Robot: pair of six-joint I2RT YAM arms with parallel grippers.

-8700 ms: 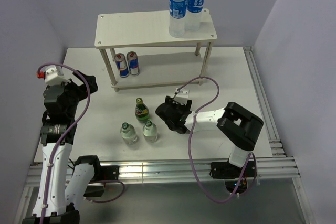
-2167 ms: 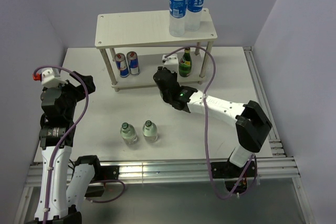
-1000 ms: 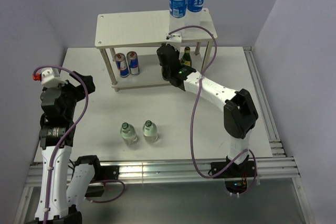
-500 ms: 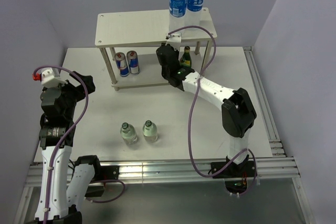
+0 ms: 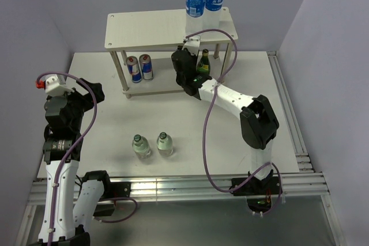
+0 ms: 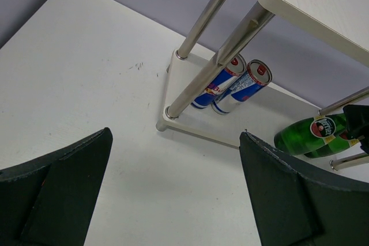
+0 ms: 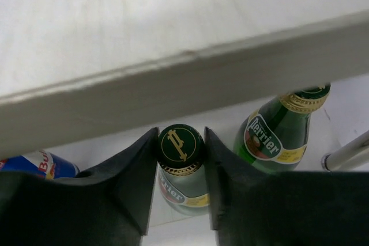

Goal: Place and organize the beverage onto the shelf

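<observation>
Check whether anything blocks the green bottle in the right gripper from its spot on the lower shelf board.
Nothing visible does. The right gripper holds the green bottle by its neck, already under the shelf's top board. A second green bottle stands apart on its right, and two cans farther to its left.

- The left gripper (image 6: 176, 142) is hovering over the white table (image 6: 86, 67), its dark fingers (image 6: 63, 182) spreading wide.
- The shelf (image 6: 323, 10) is filling the upper right, its legs slanting down to the lower board.
- Two blue-and-silver cans (image 6: 230, 84) are standing together at that board's near corner.
- A green bottle (image 6: 300, 136) is standing further along that board, a second standing apart from it.
</observation>
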